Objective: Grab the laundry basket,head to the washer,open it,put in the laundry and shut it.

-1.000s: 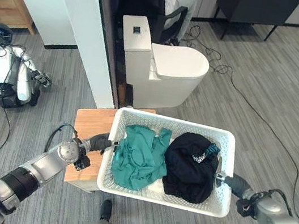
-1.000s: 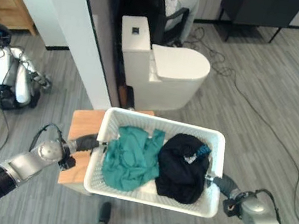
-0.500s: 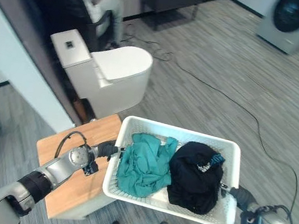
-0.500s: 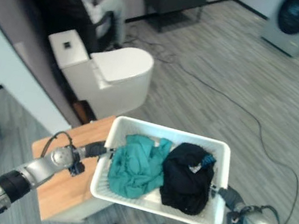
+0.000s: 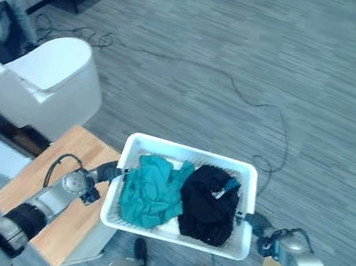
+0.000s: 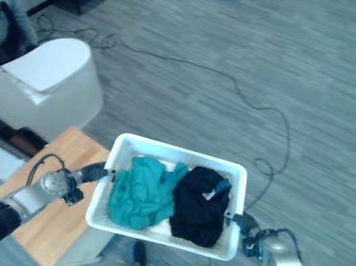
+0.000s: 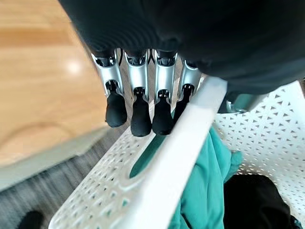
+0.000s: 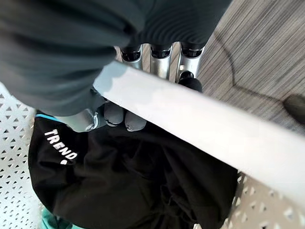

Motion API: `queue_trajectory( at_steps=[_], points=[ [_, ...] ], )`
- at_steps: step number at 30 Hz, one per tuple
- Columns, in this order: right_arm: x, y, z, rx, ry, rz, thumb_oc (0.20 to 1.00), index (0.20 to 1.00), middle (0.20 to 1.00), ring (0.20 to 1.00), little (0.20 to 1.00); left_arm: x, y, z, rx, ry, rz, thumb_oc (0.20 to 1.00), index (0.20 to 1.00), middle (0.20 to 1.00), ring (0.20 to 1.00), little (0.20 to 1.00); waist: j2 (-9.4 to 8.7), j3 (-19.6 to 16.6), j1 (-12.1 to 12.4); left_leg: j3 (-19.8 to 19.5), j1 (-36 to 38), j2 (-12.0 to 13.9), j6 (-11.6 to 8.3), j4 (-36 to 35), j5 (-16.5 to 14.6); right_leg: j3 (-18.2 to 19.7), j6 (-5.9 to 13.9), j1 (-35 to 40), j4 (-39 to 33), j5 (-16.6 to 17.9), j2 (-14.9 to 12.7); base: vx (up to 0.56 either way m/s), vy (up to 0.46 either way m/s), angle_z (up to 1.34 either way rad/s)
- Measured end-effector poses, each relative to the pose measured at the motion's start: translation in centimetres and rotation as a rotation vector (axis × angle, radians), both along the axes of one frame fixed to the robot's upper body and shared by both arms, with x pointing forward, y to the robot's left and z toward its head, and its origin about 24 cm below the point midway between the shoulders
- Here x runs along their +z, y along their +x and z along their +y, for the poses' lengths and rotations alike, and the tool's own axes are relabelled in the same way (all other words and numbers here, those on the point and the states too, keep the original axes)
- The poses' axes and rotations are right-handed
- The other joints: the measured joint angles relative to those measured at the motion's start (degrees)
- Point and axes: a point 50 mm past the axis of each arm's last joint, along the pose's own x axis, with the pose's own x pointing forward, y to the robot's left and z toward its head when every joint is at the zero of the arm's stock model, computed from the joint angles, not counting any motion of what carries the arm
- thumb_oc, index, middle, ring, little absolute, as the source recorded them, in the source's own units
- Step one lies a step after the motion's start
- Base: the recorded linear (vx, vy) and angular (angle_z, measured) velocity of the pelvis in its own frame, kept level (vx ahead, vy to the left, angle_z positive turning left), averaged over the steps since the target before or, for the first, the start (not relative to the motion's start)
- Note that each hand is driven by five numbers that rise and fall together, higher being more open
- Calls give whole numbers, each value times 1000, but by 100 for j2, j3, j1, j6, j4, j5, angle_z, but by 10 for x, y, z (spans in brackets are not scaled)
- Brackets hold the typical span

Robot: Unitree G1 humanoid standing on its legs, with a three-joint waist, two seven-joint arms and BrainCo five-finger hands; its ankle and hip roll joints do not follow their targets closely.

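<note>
One white laundry basket (image 5: 149, 225) holds two pieces of laundry: one teal garment (image 5: 149, 190) and one black garment (image 5: 207, 203). Two robot hands are at it, the left hand (image 5: 108, 171) on one end rim and the right hand (image 5: 249, 220) on the other. Around it stand one wooden counter (image 5: 51, 214) and one white toilet (image 5: 42, 86), with one black cable (image 5: 263, 113) on the floor.

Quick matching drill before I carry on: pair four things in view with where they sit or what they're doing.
Things:
1. teal garment
2. black garment
3. left hand
4. wooden table

Places or states:
A. under the basket's left end
B. in the basket's left half
C. gripping the basket's left rim
D. in the basket's right half

Pairs: 1-B, 2-D, 3-C, 4-A
</note>
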Motion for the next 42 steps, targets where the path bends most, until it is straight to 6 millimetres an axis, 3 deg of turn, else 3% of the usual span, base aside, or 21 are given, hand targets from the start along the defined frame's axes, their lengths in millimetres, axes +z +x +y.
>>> queue_trajectory(
  at_steps=[2, 6, 10, 14, 15, 16, 18, 23, 25, 26, 27, 28, 30, 32, 34, 36, 37, 38, 40, 41, 42],
  points=[
    [-3, -8, -7, -26, -1, 12, 200, 200, 200, 200, 200, 2, 5, -11, -13, -26, -27, 200, 200, 200, 200, 200, -153, -125, -219, -336, -290, 171, -114, 78, 142, -129, -169, 75, -375, 216, 344, -55, -336, 12],
    [3, -10, -18, -53, -14, -6, 200, 200, 200, 200, 200, 2, 8, -21, -28, -47, -34, 200, 200, 200, 200, 200, -185, -143, -310, -638, -392, 230, -98, 70, 380, -356, -258, 197, -534, 238, 475, -36, -242, 33],
    [7, -6, -19, -61, -13, -30, 200, 200, 200, 200, 200, 7, 13, -22, -29, -46, -55, 200, 200, 200, 200, 200, -182, -144, -260, -726, -354, 328, -212, 118, 603, -504, -406, 369, -535, 136, 611, 20, -260, 26],
    [10, -1, -13, -54, 0, -44, 200, 200, 200, 200, 200, 8, 17, -17, -8, -30, -57, 200, 200, 200, 200, 200, -315, -117, -66, -1278, -425, 471, -359, 597, 729, -310, -683, 501, -563, 36, 701, 63, -161, -9],
    [12, 2, -13, -48, -3, -51, 200, 200, 200, 200, 200, 8, 17, -16, -7, -27, -58, 200, 200, 200, 200, 200, -377, -81, -9, -1560, -625, 364, -468, 887, 600, -245, -800, 523, -540, -13, 708, 220, -168, -27],
    [13, 4, -13, -54, -2, -54, 200, 200, 200, 200, 200, 12, 22, -18, -14, -23, -73, 200, 200, 200, 200, 200, -463, -21, -11, -2132, -838, -58, -654, 1062, 361, -236, -821, 503, -542, -25, 609, 182, -74, 2],
    [13, 6, -11, -55, 0, -54, 200, 200, 200, 200, 200, 16, 24, -18, -11, -22, -88, 200, 200, 200, 200, 200, -569, 36, 94, -2117, -1090, -379, -617, 743, 376, -63, -884, 442, -543, 41, 640, 191, -18, -19],
    [8, 13, 5, -34, 27, -43, 200, 200, 200, 200, 200, 10, 19, -2, 41, 7, -64, 200, 200, 200, 200, 200, -480, 83, 404, -2008, -1705, -581, -661, -132, 399, 389, -972, 534, -548, -197, 996, 324, 32, -54],
    [-7, 12, 20, -34, 42, 5, 200, 200, 200, 200, 200, 1, 10, 9, 84, 14, -40, 200, 200, 200, 200, 200, -422, 122, 487, -1975, -1932, -690, -590, -82, 383, 670, -807, 1036, -539, -547, 980, 966, 258, -113],
    [-17, 9, 34, -29, 71, 42, 200, 200, 200, 200, 200, -1, 4, 19, 134, -1, -42, 200, 200, 200, 200, 200, -560, 92, 658, -1442, -1655, -462, -330, 125, 273, 1008, -631, 1405, -488, -918, 881, 999, 324, -62],
    [-20, 7, 41, -22, 91, 47, 200, 200, 200, 200, 200, 0, 2, 26, 148, 13, -43, 200, 200, 200, 200, 200, -690, 45, 707, -1347, -1606, -525, -48, 316, 524, 1103, -551, 1488, -459, -1067, 777, 690, 256, -84],
    [-21, 6, 51, -7, 119, 43, 200, 200, 200, 200, 200, 5, 2, 34, 159, 42, -56, 200, 200, 200, 200, 200, -1017, 9, 776, -1207, -1677, -785, 172, 729, 458, 1134, -349, 1514, -168, -1298, 489, 865, 417, -21],
    [-20, 3, 50, -17, 128, 27, 200, 200, 200, 200, 200, 16, 9, 30, 150, 42, -107, 200, 200, 200, 200, 200, -1111, -40, 606, -1100, -1374, -1172, 820, 814, -12, 1228, 274, 1008, 1345, -1068, 177, 713, 387, 5],
    [-18, -4, 51, -40, 152, 2, 200, 200, 200, 200, 200, 17, 9, 28, 151, 36, -118, 200, 200, 200, 200, 200, -987, -10, 461, -1300, -956, -1240, 764, 818, -228, 1416, 900, -51, 4232, -720, -67, 331, 170, 27],
    [-19, -6, 52, -36, 149, 4, 200, 200, 200, 200, 200, 21, 12, 28, 146, 40, -135, 200, 200, 200, 200, 200, -977, 0, 280, -1373, -537, -1360, 808, 713, -357, 1312, 683, -675, 5114, -535, -227, 374, 137, 33],
    [-13, 1, 48, -40, 145, -21, 200, 200, 200, 200, 200, 25, 15, 26, 144, 35, -151, 200, 200, 200, 200, 200, -782, 35, 308, -1677, -71, -1325, 993, 436, -592, 927, 331, -1417, 5448, -830, -361, 569, 67, 17],
    [-6, 5, 42, -47, 135, -46, 200, 200, 200, 200, 200, 27, 17, 22, 136, 25, -157, 200, 200, 200, 200, 200, -473, 123, 101, -2033, 251, -1227, 970, 236, -650, 429, 58, -1752, 4785, -1084, -272, 510, -7, 64],
    [-4, 6, 40, -45, 126, -54, 200, 200, 200, 200, 200, 29, 20, 20, 130, 19, -164, 200, 200, 200, 200, 200, -296, 182, -22, -2232, 401, -1127, 934, 177, -692, 318, -25, -1868, 4030, -1139, -73, 494, -35, 97],
    [-5, 5, 38, -40, 120, -47, 200, 200, 200, 200, 200, 30, 21, 18, 123, 16, -166, 200, 200, 200, 200, 200, -268, 165, -241, -2407, 722, -1155, 737, 155, -809, 318, -161, -2273, 2565, -842, 88, 552, -111, 103],
    [-5, 4, 36, -41, 115, -46, 200, 200, 200, 200, 200, 28, 21, 17, 123, 10, -159, 200, 200, 200, 200, 200, -241, 152, -292, -2567, 854, -1144, 513, 158, -988, 357, -160, -2305, 1890, -700, 146, 752, -139, 115],
    [-3, 4, 31, -42, 99, -48, 200, 200, 200, 200, 200, 25, 20, 13, 119, -3, -152, 200, 200, 200, 200, 200, -151, 70, -350, -2668, 980, -1125, 488, 165, -1266, 405, -84, -2339, 667, -353, 265, 362, -50, 88]
  ],
)
